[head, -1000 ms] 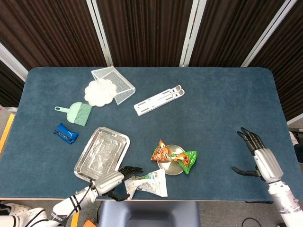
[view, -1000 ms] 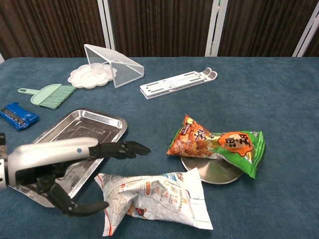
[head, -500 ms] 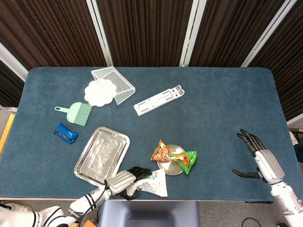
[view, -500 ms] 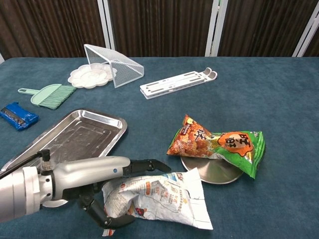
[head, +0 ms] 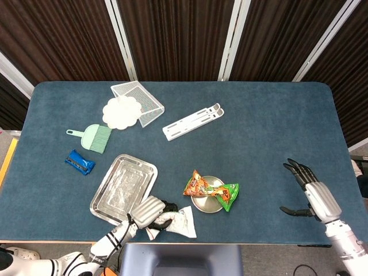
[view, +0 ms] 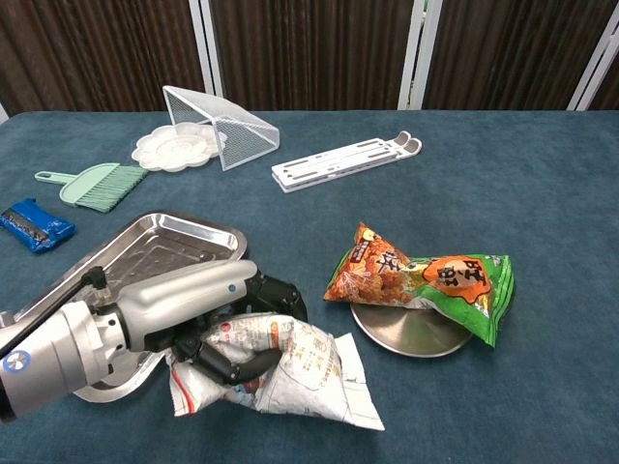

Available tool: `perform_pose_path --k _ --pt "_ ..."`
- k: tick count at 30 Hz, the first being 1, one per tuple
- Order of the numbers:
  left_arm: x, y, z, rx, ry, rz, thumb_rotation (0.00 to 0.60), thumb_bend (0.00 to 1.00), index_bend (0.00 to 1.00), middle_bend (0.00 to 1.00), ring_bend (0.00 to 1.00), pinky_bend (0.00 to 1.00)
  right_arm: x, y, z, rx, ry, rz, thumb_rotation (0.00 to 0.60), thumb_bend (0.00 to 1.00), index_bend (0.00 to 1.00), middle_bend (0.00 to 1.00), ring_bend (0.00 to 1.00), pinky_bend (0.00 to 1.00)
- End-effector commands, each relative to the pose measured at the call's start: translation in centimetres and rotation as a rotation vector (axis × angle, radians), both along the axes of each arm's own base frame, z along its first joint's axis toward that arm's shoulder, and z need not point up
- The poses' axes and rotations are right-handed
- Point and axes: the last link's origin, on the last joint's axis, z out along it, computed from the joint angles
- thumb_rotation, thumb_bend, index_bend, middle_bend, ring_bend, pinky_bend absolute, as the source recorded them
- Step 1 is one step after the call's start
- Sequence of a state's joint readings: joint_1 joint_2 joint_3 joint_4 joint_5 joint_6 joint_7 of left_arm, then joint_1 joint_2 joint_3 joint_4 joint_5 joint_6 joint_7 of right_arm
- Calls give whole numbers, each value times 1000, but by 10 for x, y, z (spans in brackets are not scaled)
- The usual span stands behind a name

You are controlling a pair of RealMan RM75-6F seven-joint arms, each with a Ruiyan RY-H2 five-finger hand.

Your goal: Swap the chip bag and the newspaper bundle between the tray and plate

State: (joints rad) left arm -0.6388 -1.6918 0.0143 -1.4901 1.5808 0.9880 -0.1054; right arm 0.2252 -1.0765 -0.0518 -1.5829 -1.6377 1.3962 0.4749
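Newsprint bundle (view: pixel 290 372) | gripped by left robot hand (view: pixel 227 314) | beside tray (view: pixel 145 256) edge

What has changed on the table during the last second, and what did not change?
The left hand moved right from beside the tray and closed its fingers around the newspaper bundle, crumpling it and drawing it left. The chip bag stayed on the plate; the right hand barely shifted.
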Motion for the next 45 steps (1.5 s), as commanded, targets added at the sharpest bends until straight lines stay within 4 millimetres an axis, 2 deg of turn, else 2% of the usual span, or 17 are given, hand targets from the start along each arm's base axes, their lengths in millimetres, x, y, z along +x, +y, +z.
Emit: perform_pose_path --k 1,5,8,10,14,16,21,23,25,28,30,31,33,36,42,45 --pt "5 4 6 14 -37 -4 600 615 523 730 593 809 0 0 -2 2 7 -4 600 40 0 0 0 0" --pt "8 17 24 85 -58 -30 600 612 521 729 593 809 1 0 -4 12 12 -8 600 40 0 0 0 0" --pt "-1 37 38 189 -23 -50 600 606 521 725 592 809 1 0 -6 22 15 -5 600 39 0 0 0 0" --pt "-14 51 45 228 13 -28 600 599 520 720 590 808 2 1 -6 20 16 -3 600 40 0 0 0 0" --pt "-54 76 61 280 93 43 600 589 509 709 581 799 3 2 -7 24 16 0 600 40 0 0 0 0" --pt "-69 81 68 305 116 68 600 582 507 705 579 796 4 3 -9 38 15 4 600 40 0 0 0 0" --pt "-91 88 75 353 163 68 600 564 491 684 564 781 5 5 -18 63 45 13 600 40 0 0 0 0" --pt "-99 88 77 346 187 81 600 529 438 615 502 733 6 5 -23 76 57 14 600 40 0 0 0 0" --pt "-105 88 78 352 206 88 600 494 360 482 388 642 7 5 -26 84 65 14 600 40 0 0 0 0" --pt "-109 87 78 352 237 98 600 466 174 225 172 458 8 6 -28 93 66 14 600 40 0 0 0 0" --pt "-110 86 80 343 250 112 600 450 38 64 35 266 8 6 -29 96 69 14 600 40 0 0 0 0" --pt "-109 86 81 343 253 119 600 444 14 32 13 209 8 6 -30 98 71 14 600 40 0 0 0 0" --pt "-110 86 85 358 268 127 600 425 0 0 0 99 9 7 -31 105 73 16 600 40 0 0 0 0" --pt "-113 80 91 331 288 160 600 412 0 0 0 41 9 7 -31 108 76 19 600 40 0 0 0 0" --pt "-102 55 104 289 273 148 600 406 0 0 0 27 10 9 -33 107 83 25 600 40 0 0 0 0" --pt "-101 37 117 299 282 134 600 407 0 0 0 24 11 11 -31 109 86 36 600 39 0 0 0 0"
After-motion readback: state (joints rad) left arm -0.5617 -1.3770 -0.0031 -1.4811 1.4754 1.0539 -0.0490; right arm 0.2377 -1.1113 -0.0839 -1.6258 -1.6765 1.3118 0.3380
